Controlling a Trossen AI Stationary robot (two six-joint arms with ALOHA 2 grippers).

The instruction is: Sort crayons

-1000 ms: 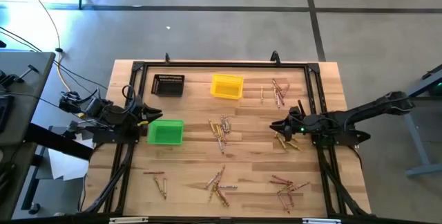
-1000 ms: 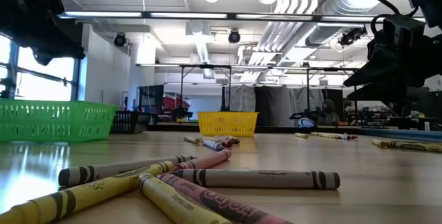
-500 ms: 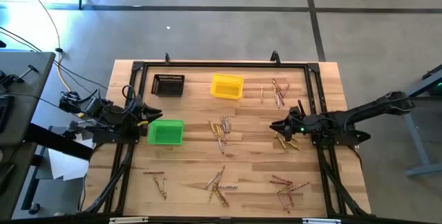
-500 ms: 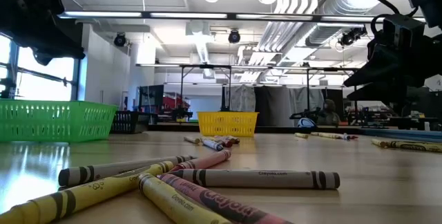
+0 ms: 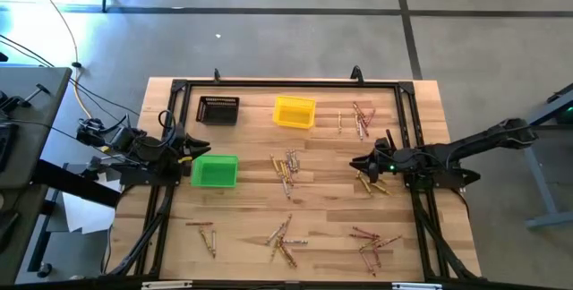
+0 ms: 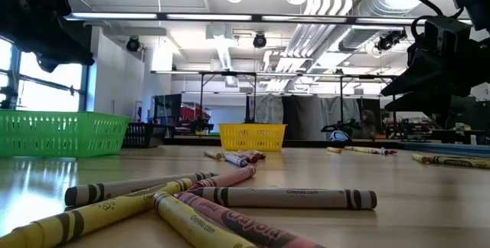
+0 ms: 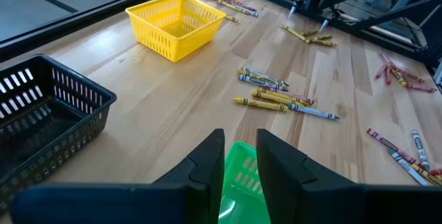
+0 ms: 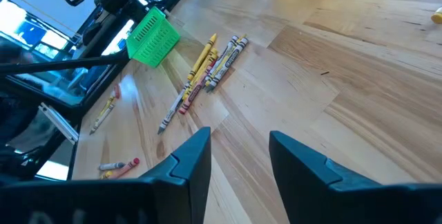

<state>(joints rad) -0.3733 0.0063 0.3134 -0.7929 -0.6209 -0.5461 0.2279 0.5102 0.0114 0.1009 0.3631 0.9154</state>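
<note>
Plainly thin paper-wrapped crayons, red, yellow-gold and greenish-grey, lying flat in loose clusters across the wooden table. Gathered in one bunch at the middle, just right of the green bin; in another near the far right corner; in a small yellow-gold group directly under the right gripper; in three more groups along the near edge. None visibly inside the green bin, the yellow bin or the black bin.

Hovering at the green bin's left edge: left gripper, jaws parted by a narrow gap, grasping nothing, the bin's inside, the other bins and crayons visible beyond them in the wrist view. Hanging over the right side of the table: right gripper, jaws partly open, released, bare wood between them.

Hard to read from above: single crayon colours within the tangled piles, too small to tell apart. Cut off at the low view's bottom edge: the nearest crayons. Cropped in that view to dark shapes at the upper corners: both arms, fingertips in frame there.

Unchanged since a second ago: same poses, same jaw gaps, every crayon and bin where it was.
</note>
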